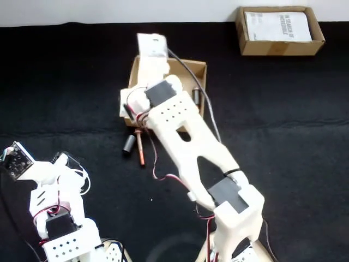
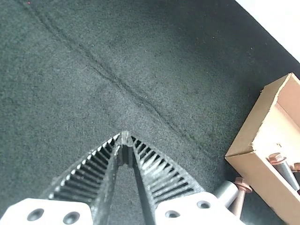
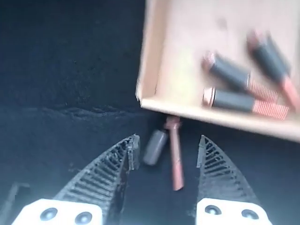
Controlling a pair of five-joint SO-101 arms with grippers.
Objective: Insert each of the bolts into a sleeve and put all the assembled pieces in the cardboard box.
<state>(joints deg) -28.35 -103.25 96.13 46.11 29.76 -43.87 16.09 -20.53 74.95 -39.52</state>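
Right gripper (image 3: pixel 166 149): fingers spread, poised over the loose parts.
Sleeve (image 3: pixel 154 146), bolt (image 3: pixel 175 157): side by side on the worktop (image 2: pixel 70 84), just outside the cardboard box (image 3: pixel 187 111).
Assembled pieces (image 3: pixel 234 101): three in the box, blurred.
Left gripper (image 2: pixel 124 138): fingers pressed together over bare worktop.
High view: the right arm hides much of the box.

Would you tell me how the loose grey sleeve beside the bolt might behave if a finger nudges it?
The sleeve is a smooth cylinder lying on its side, so it would probably roll. The felt-like mat may damp that. It looks rigid, so the open right gripper should not deform it.
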